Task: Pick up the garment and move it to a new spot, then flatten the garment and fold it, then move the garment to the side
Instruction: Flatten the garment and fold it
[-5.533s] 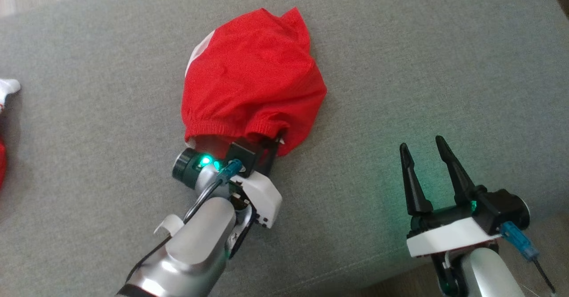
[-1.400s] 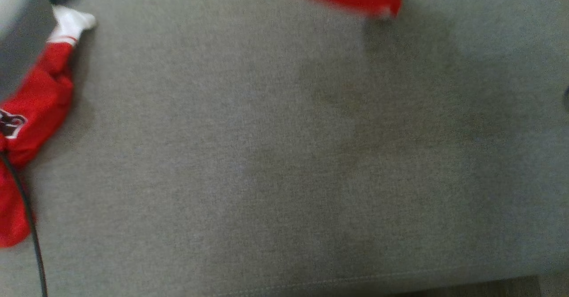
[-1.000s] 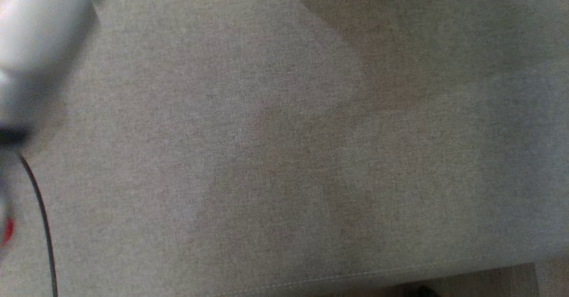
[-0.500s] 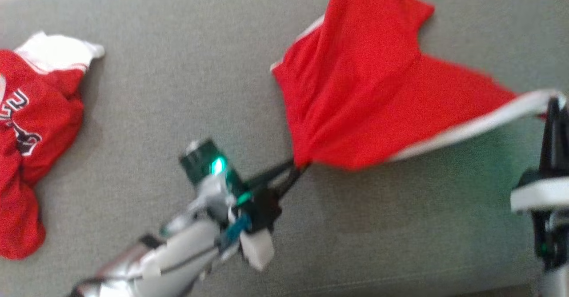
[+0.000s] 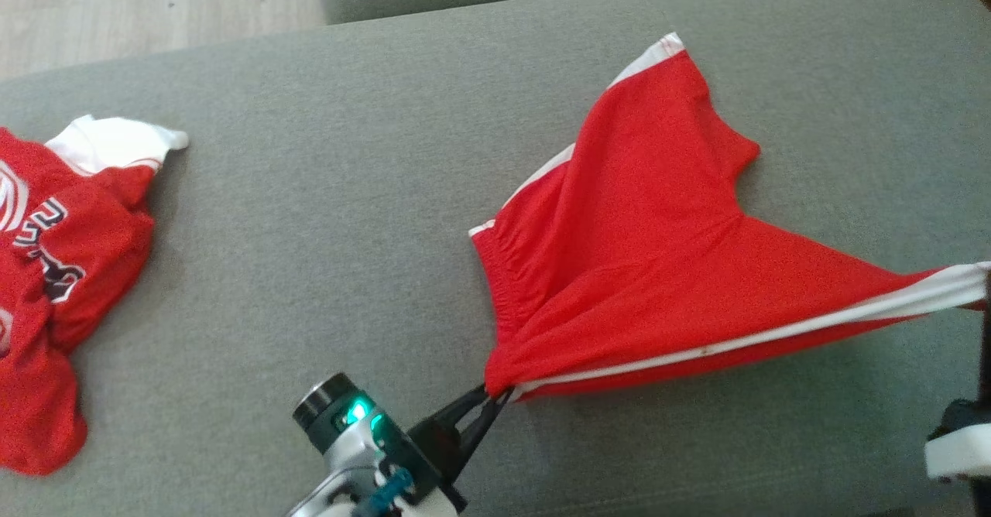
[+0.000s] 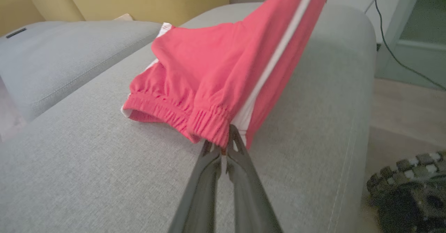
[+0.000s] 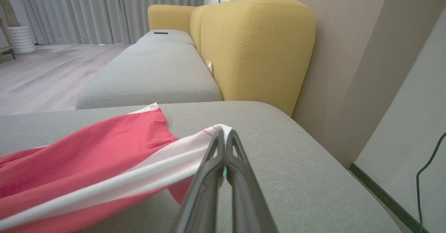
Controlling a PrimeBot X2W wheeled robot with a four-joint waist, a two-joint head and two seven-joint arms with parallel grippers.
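The left claw (image 5: 495,398) is clamped on the waistband corner of the red shorts (image 5: 658,269); the right claw (image 7: 223,134) is clamped on the white-striped hem. The shorts stretch between them, over the grey sofa (image 5: 348,269)

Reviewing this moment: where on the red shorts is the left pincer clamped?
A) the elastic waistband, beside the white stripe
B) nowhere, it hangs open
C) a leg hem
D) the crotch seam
A: the left wrist view shows the left pincer shut on the gathered waistband of the red shorts, right beside the white stripe.
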